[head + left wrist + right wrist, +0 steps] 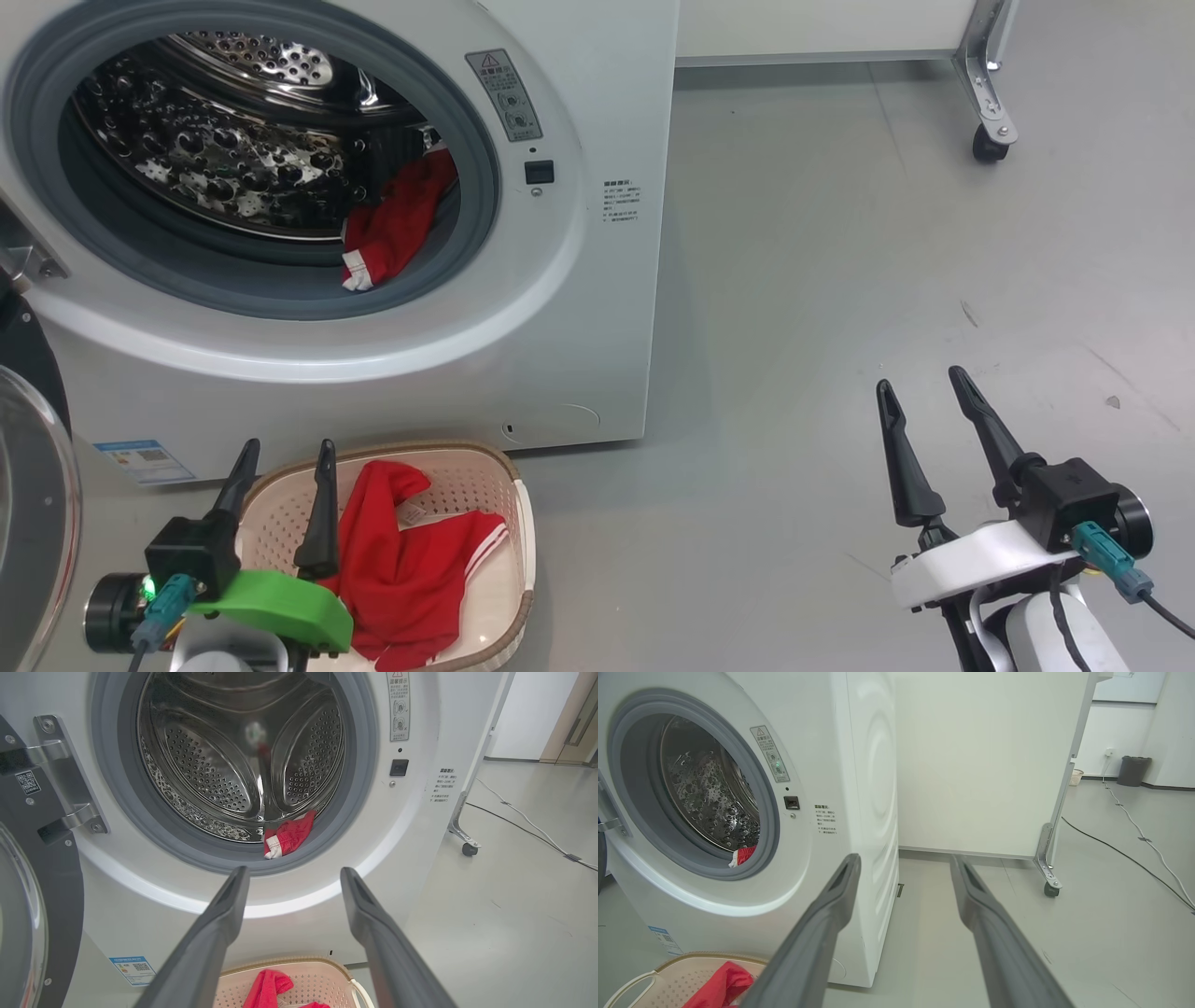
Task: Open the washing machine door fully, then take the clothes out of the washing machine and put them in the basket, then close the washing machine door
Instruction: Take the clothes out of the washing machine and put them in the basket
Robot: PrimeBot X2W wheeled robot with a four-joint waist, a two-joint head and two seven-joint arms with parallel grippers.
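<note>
1. Washing machine (pixel 560 308): we record a white front-loader on the grey floor (pixel 840 280). Its steel drum is exposed behind the grey seal.

2. Washing machine door (pixel 33 504): swung wide to the machine's left on its hinge. The black ring and glass bowl show at the left edge of the head view. We judge the opening step done.

3. Basket (pixel 429 449): cream with a brown rim, on the floor against the machine's front lower edge, beneath the port.

4. Clothes, two red pieces:
   - One (pixel 411 560) lies spread in the basket, reaching toward its near rim.
   - The other (pixel 397 229) is bunched at the drum's lower right, with a white-trimmed end draped toward the seal.

5. Left gripper (pixel 288 446): fingers apart and empty, above the basket's left rim. In its wrist view it aims at the lower port.

6. Right gripper (pixel 920 378): fingers apart and empty, over bare floor well to the right of the machine.

Step in hand, as we judge it, is fetching the piece from the drum.
- We would send the left gripper, since it sits nearer and is better aligned.
- We would enter low over the seal and close on the thick bunch rather than the trim.
- We would lift before drawing back, so the cloth clears the rubber lip.
- We would release over the basket's far, barer end.
</note>
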